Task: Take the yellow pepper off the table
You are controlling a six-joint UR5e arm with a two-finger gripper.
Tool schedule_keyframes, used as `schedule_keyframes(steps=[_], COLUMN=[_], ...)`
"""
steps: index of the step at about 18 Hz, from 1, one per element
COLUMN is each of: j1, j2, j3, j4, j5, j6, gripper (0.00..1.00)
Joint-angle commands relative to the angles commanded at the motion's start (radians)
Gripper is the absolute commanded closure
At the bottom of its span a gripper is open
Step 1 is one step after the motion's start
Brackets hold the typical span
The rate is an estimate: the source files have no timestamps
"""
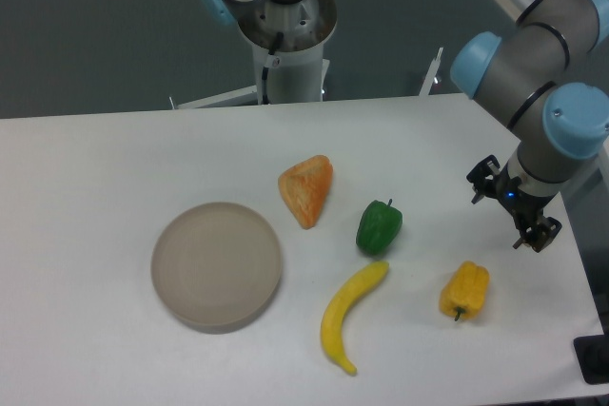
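Yellow pepper (464, 290) lies on table (86, 168) near right edge, toward the front corner (stem forward). Gripper (519, 211) hovers just behind it, released, grasping nothing.

arm: reaches in from upper right | tool (514, 206): points down, jaws apart, holding nothing
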Motion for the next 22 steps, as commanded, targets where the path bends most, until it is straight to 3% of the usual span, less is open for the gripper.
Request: schedule_keyframes(steps=[7, 11, 13, 18, 22], j1=[-0.003, 0.000, 0.000, -0.015, -0.043], j2=[-0.011, -0.021, -0.032, -0.064, -0.123], j3=[-0.014, 0.034, 0.048, 0.080, 0.106], j4=[0.026, 0.023, 0.023, 0.028, 0.109], j5=[0.000, -0.006, -0.043, -0.129, -0.118], j6=[0.005, -0.017, -0.063, -0.337, -0.396], gripper=[0.00, 0.00, 0.00, 0.00, 0.00])
